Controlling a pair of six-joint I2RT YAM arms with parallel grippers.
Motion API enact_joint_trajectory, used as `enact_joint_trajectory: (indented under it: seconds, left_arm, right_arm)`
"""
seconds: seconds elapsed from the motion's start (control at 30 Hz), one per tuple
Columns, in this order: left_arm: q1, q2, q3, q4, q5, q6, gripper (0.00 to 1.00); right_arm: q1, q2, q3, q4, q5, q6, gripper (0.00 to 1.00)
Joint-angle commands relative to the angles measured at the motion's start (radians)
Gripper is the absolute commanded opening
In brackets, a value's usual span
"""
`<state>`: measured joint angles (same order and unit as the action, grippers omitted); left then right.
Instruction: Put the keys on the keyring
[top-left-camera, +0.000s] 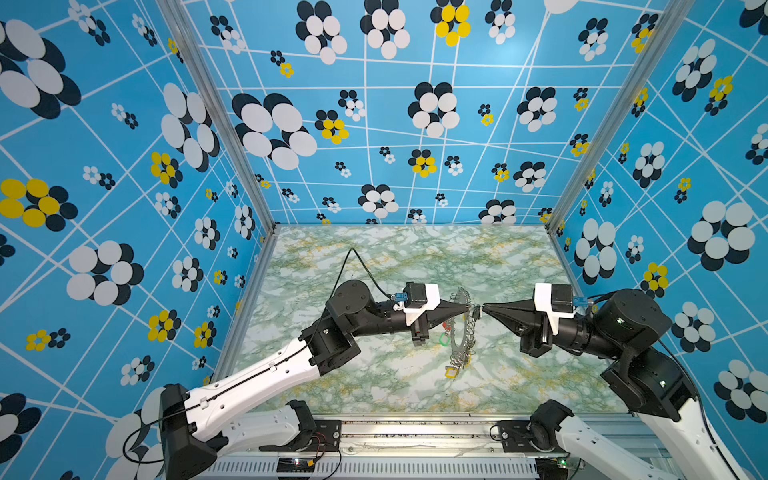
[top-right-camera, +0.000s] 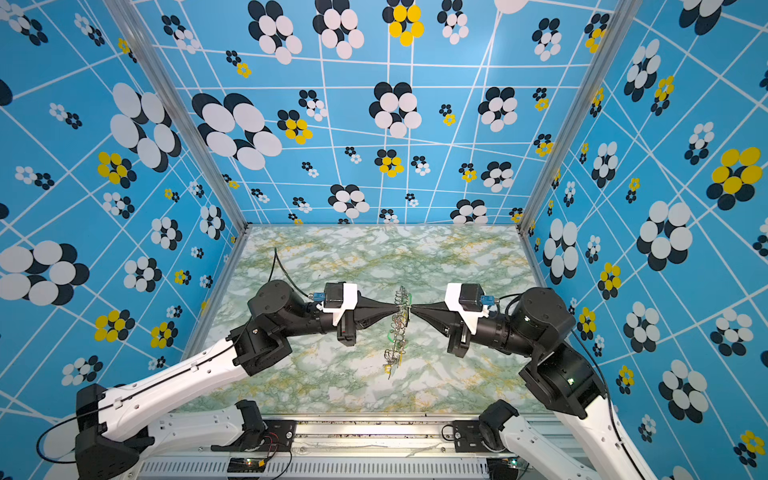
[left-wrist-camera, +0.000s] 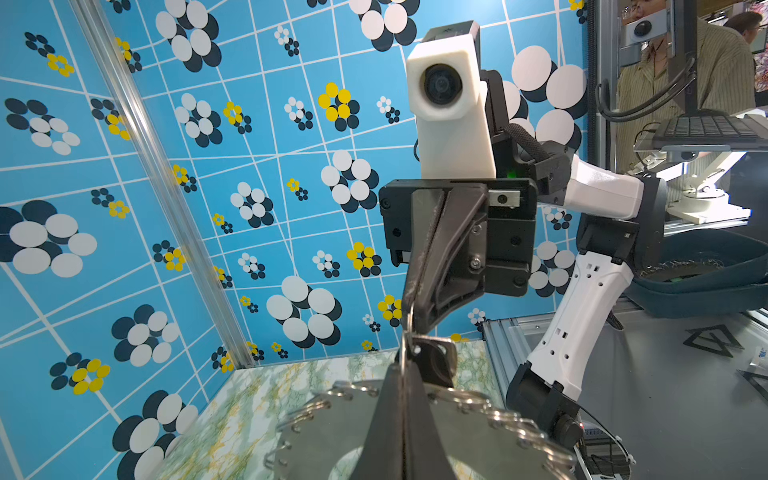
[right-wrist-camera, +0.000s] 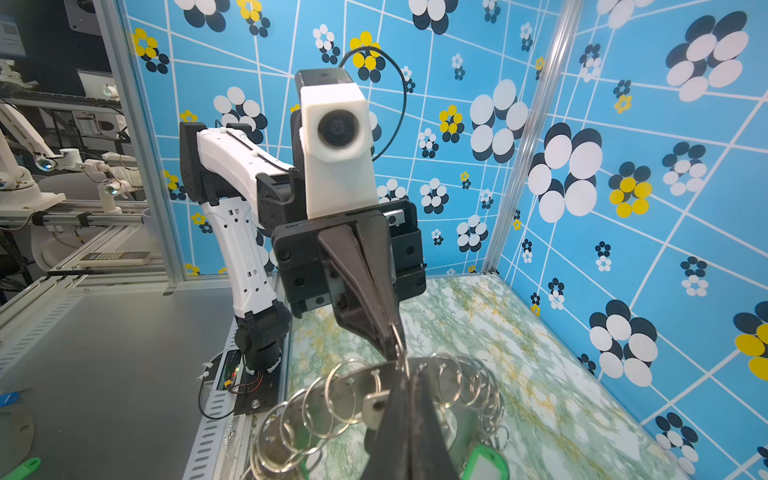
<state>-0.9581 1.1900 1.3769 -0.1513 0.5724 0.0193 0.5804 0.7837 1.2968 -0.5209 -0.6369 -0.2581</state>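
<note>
At the keyring's (left-wrist-camera: 324, 432) upper rim (it is held edgewise), one wire loop (left-wrist-camera: 409, 324) is pinched by the left jaws and right jaws; the key (left-wrist-camera: 434, 361) is seen alongside.

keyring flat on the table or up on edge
Up on edge: both top views show the keyring nearly edge-on, its rim pinched by the left tool and right tool.

Top views look down; wrist views closely face each other across the keyring (left-wrist-camera: 320, 424).
</note>
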Motion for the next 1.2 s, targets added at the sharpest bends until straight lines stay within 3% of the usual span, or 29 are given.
enact_joint_trajectory:
  seconds: [0.0,0.73,0.97,1.17]
  left_arm:
    - [-0.014,-0.012,0.033,0.064,0.02,0.012,0.0]
    - [-0.026,-0.032,0.011,0.078,-0.01,0.029,0.0]
    - [-0.034,-0.111,-0.203,0.345,-0.065,0.108,0.0]
    - [-0.035,-0.122,-0.26,0.392,-0.046,0.116,0.0]
  right_arm:
    - [0.004,0.007,0.014,0.002,0.02,-0.001,0.0]
    - [0.006,0.002,0.015,0.008,0.054,0.014,0.0]
    - [0.004,-0.047,-0.047,0.086,0.025,0.037,0.0]
    - [0.006,-0.1,-0.121,0.124,0.016,0.047,0.0]
